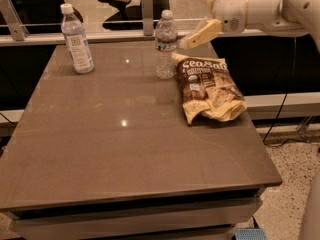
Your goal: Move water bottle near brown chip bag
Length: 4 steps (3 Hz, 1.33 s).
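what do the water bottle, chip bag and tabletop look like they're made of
The water bottle: clear thin plastic, ribbed and see-through, with a white plastic-looking cap. The brown chip bag: printed film or foil, crinkled, slight sheen. The table: smooth brown top, perhaps laminate or stone; bright light spots reflect on it. The gripper hangs open beside the bottle, above the bag.

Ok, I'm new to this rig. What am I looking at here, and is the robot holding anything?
You have one camera view, looking down across a brown table. The white arm coming in from the upper right is the robot's. Its two-finger end effector hangs open above the table's far edge and holds nothing. Just left of it the water bottle stands upright, close beside the brown chip bag, which lies flat. I cannot tell if they touch. A slimmer bottle with a tall white label stands near the far left corner.
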Each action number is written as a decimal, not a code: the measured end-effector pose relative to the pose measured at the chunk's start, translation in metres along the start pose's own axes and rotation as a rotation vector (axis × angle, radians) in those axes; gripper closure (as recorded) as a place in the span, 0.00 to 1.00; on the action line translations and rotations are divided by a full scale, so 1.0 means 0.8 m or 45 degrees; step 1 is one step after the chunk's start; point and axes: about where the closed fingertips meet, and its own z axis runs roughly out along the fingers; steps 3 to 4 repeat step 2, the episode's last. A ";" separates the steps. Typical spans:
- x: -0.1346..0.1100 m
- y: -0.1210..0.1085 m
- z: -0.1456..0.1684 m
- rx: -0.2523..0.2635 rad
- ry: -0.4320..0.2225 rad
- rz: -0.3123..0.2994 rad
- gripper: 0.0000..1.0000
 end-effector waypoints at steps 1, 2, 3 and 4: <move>-0.037 0.001 -0.074 0.093 -0.011 -0.117 0.00; -0.037 0.001 -0.073 0.092 -0.011 -0.117 0.00; -0.037 0.001 -0.073 0.092 -0.011 -0.117 0.00; -0.037 0.001 -0.073 0.092 -0.011 -0.117 0.00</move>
